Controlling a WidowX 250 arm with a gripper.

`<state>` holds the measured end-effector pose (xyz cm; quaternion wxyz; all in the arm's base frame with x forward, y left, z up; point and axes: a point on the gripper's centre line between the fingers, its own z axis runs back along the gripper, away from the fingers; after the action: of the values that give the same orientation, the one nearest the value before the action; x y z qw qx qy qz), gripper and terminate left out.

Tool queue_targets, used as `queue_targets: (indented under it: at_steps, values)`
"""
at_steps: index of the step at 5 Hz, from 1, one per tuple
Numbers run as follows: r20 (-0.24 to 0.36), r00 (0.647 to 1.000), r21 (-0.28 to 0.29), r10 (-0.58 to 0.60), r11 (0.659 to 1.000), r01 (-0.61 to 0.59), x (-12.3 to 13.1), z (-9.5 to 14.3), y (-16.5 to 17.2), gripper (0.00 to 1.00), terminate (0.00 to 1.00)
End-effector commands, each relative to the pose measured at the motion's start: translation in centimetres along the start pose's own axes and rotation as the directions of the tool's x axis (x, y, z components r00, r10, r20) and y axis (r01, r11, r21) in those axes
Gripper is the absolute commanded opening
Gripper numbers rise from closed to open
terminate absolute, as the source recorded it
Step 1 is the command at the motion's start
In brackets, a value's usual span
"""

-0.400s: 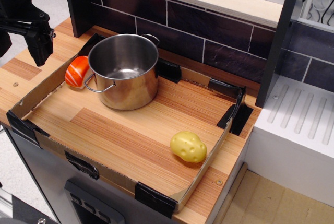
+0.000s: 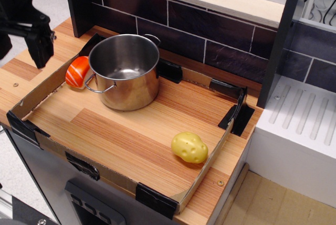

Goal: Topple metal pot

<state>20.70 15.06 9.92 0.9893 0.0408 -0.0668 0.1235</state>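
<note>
The metal pot [image 2: 125, 72] stands upright at the back left of the wooden tray, shiny steel with thin wire loop handles, its inside empty. My gripper [image 2: 39, 52] is black and hangs at the far left, above the counter outside the tray's left wall, well left of the pot and apart from it. Its fingers point down; they are open. Nothing shows between them.
An orange-red toy [image 2: 77, 71] lies against the pot's left side. A yellow toy potato [image 2: 189, 147] lies at the tray's front right. The cardboard-walled tray [image 2: 37, 91] has black taped corners. A dark tiled wall [image 2: 210, 31] stands behind; a white drainer [image 2: 299, 120] lies to the right.
My gripper has barely moved. The pot and toys have not moved.
</note>
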Motion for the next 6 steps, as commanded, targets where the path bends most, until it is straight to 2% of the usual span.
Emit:
queue_targets:
  at_steps: [1,2,3,4,6]
  values:
    - [0.133,0.989,0.196,-0.062,0.98,0.035,0.0,2.3,-3.3,1.0,0.0]
    - [0.143,0.98,0.317,-0.14,0.944,0.089,-0.4,3.1,-6.0,1.0,0.0]
    - [0.115,0.973,0.447,-0.198,0.885,0.128,-0.9,2.5,-8.1,1.0,0.0]
    - [0.094,0.965,0.545,-0.243,0.824,0.155,-1.3,1.0,-9.4,1.0,0.0]
    - [0.054,0.965,0.616,-0.258,0.769,0.172,-1.2,-3.0,-10.2,1.0,0.0]
